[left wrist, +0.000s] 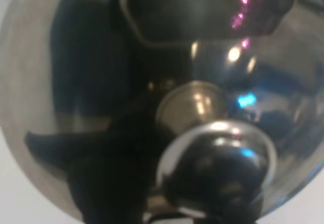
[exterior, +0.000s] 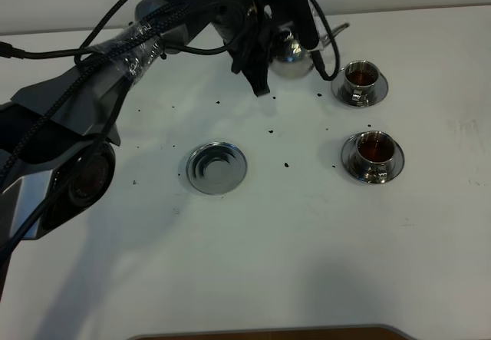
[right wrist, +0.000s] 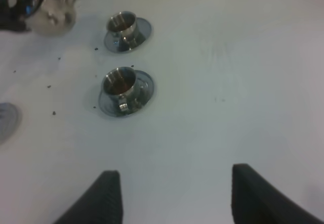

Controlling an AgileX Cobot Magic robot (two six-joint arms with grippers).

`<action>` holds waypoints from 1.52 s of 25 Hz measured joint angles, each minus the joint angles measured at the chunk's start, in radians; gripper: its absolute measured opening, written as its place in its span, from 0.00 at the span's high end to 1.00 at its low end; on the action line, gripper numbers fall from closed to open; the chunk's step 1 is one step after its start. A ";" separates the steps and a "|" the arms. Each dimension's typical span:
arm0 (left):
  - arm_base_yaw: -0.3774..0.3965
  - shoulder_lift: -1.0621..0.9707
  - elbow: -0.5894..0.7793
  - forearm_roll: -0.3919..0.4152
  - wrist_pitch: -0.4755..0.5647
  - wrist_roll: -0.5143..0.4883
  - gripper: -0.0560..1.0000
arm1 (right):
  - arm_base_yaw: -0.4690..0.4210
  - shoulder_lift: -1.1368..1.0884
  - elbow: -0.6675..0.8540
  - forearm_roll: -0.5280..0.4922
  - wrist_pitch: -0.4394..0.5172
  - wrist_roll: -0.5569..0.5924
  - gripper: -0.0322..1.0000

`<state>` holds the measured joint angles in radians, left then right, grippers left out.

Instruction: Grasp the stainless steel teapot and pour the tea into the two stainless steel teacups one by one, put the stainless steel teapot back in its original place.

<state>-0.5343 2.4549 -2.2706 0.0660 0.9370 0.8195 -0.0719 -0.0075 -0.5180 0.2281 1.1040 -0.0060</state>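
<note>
Left gripper (exterior: 265, 48) clamped tight on the stainless steel teapot (exterior: 290, 54), held at top centre of the overhead frame, just left of the far teacup (exterior: 360, 77). Right gripper (right wrist: 172, 196) jaws apart, empty, hanging over bare table (exterior: 307, 263). Both cups hold brown tea, near teacup (exterior: 374, 151) included, so pouring looks done. Next: carry pot down-left to the empty ringed saucer (exterior: 216, 168), set upright, release. Dark specks dot the table.
</note>
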 joint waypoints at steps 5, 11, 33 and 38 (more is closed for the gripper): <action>-0.019 0.000 0.000 -0.077 0.099 -0.196 0.72 | 0.000 0.000 0.000 0.000 0.000 0.000 0.50; -0.044 0.000 0.000 -0.148 0.127 -0.332 0.72 | 0.000 0.000 0.000 0.000 0.000 0.000 0.50; -0.055 -0.179 0.102 0.039 0.255 -0.837 0.72 | 0.000 0.000 0.000 0.001 0.000 0.000 0.50; -0.055 -0.296 0.307 0.052 0.255 -0.912 0.72 | 0.000 0.000 0.000 0.001 0.000 0.000 0.50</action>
<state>-0.5894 2.1590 -1.9635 0.1180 1.1919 -0.0921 -0.0719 -0.0075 -0.5180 0.2293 1.1040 -0.0060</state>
